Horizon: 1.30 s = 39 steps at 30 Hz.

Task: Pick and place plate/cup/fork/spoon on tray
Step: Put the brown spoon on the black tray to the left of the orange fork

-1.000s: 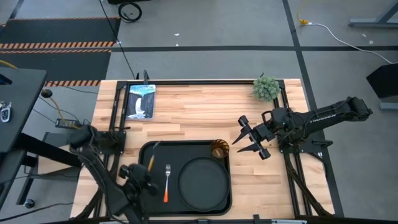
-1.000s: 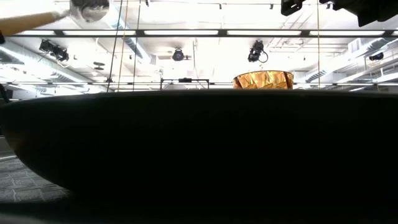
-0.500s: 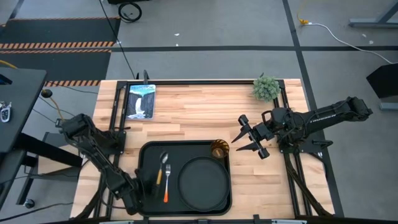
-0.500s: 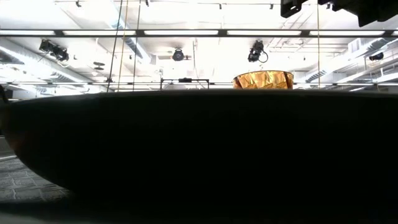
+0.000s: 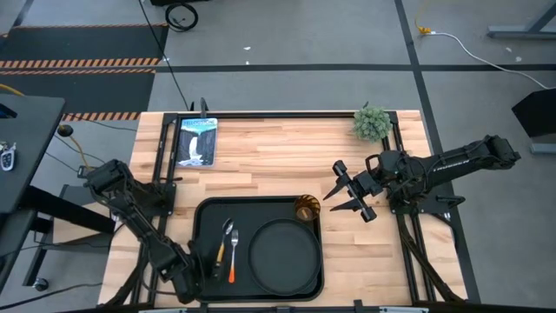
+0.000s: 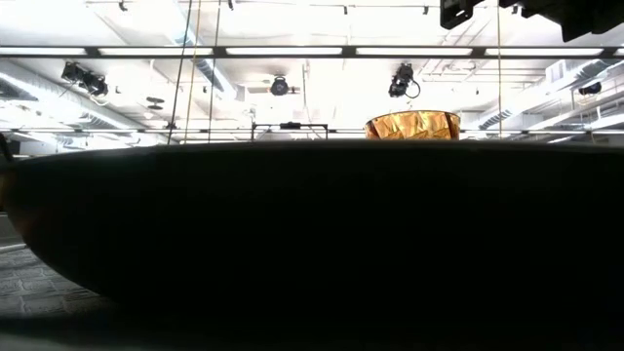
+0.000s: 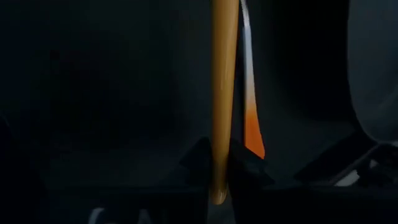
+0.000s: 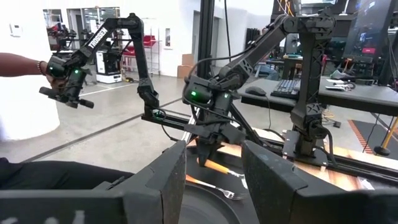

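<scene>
Left claw (image 5: 201, 271): arm folded low over tray (image 5: 205, 212), grip state indiscernible, spoon (image 5: 223, 244) just ahead. Right claw (image 5: 341, 198): arm extended above tabletop (image 5: 278, 156), fingers spread, empty.

Table (image 5: 287, 156) is light wood planks, tray (image 5: 201, 217) and plate (image 5: 280, 256) matte black, cup (image 5: 305, 209) see-through amber plastic, spoon (image 5: 226, 237) bowl shiny metal.

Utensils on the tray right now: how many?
2. The spoon and fork lie side by side on the tray, left of the plate. The left gripper sits at the spoon's handle end.
</scene>
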Tool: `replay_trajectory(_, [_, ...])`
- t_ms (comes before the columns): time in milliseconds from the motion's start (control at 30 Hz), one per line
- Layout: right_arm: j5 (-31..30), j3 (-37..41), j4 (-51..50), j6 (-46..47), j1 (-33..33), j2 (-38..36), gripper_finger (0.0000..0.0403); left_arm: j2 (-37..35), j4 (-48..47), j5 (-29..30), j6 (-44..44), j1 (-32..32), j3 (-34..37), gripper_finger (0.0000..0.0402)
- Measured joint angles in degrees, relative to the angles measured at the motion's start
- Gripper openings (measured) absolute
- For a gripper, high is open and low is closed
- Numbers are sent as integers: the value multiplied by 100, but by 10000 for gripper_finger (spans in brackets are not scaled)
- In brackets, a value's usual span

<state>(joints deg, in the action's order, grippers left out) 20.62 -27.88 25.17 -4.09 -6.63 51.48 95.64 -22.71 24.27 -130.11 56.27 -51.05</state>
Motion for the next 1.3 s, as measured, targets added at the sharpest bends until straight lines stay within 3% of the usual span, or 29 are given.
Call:
replay_trajectory(600, [0,0,-2,6,0,0,162,2,-291,-1218,-110,123,-4,39])
replay_trajectory(767, [0,0,-2,6,0,0,162,2,-189,-1243,-99,125,-4,45])
replay_trajectory(1100, [0,0,-2,8,0,0,162,4,-171,-1112,-70,-30,-4,100])
replay_trajectory(1300, [0,0,0,8,0,0,162,4,-29,-1100,27,-94,-4,106])
